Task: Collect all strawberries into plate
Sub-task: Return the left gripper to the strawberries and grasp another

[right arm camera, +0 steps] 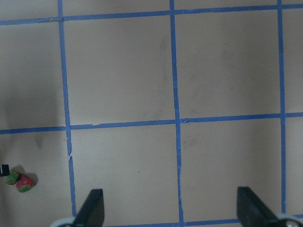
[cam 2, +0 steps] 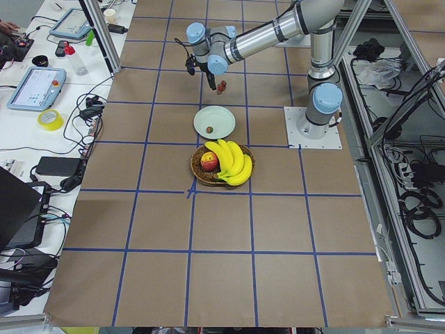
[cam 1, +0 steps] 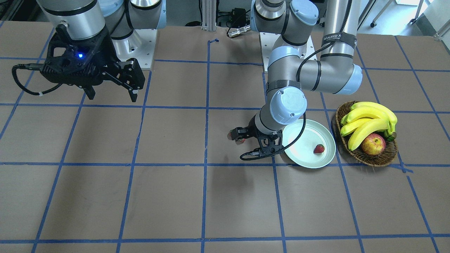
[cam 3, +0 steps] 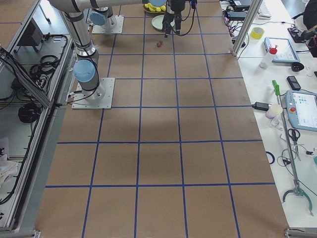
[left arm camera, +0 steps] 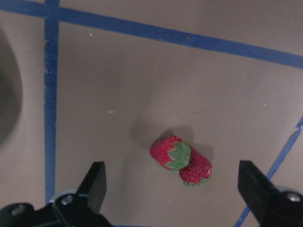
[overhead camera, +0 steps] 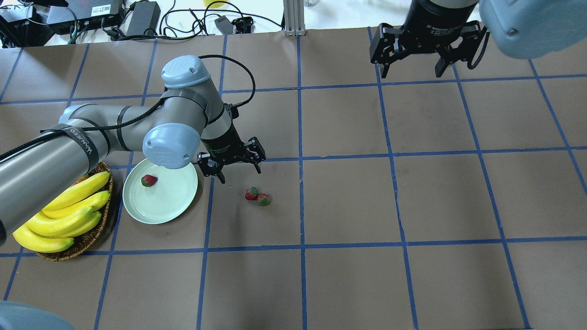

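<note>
Red strawberries (left arm camera: 180,161), two touching, next: with left gripper (overhead camera: 239,173) spread above them, lower over one, pinch, carry to plate (overhead camera: 169,211) holding the third strawberry (overhead camera: 148,180).

red strawberries (overhead camera: 251,193) with green caps, pale mint plate (overhead camera: 165,204), brown table (overhead camera: 348,201) gridded with blue tape (overhead camera: 392,156).

left gripper (overhead camera: 240,174) low, pointing down, jaws wide, empty; right gripper (overhead camera: 411,73) raised high, jaws wide, empty
</note>
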You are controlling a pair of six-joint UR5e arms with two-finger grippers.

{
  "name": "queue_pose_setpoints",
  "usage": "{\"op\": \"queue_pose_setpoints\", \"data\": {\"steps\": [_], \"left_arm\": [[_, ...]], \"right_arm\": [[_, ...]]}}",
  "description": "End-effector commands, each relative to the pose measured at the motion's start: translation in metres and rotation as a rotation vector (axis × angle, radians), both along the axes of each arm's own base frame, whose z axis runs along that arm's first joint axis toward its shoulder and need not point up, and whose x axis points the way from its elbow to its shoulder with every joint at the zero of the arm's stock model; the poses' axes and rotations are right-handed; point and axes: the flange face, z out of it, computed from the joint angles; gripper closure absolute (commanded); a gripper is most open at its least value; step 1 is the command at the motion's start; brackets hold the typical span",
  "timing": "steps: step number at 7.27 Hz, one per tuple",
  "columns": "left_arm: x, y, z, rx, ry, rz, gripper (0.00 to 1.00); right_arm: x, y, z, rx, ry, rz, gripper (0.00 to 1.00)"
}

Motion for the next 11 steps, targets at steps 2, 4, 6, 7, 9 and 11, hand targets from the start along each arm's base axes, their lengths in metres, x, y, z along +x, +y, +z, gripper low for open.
{"op": "queue_pose_setpoints", "data": {"steps": [2,4,6,7,9,11], "left_arm": [[-0.003,0.000,-0.024,0.034,0.016,0.029,0.00],[-0.003,0.005,-0.041,0.068,0.010,0.029,0.01],[-0.002,0.004,-0.043,0.074,0.005,0.043,0.04],[-0.003,0.004,-0.048,0.077,-0.005,0.081,0.05],[-0.003,0.003,-0.051,0.083,-0.010,0.097,0.30],[-0.003,0.000,-0.052,0.082,-0.010,0.103,0.95]], "right_arm": [[-0.001,-0.003,-0.002,-0.001,-0.002,0.002,0.00],[-0.001,-0.002,-0.001,-0.002,0.001,0.000,0.00],[-0.001,-0.002,-0.002,-0.001,-0.002,-0.001,0.00],[-0.002,-0.003,-0.001,-0.002,-0.002,-0.004,0.00],[-0.001,-0.002,-0.001,-0.002,-0.002,-0.003,0.00],[-0.001,-0.002,-0.001,-0.002,-0.002,-0.003,0.00]]}}
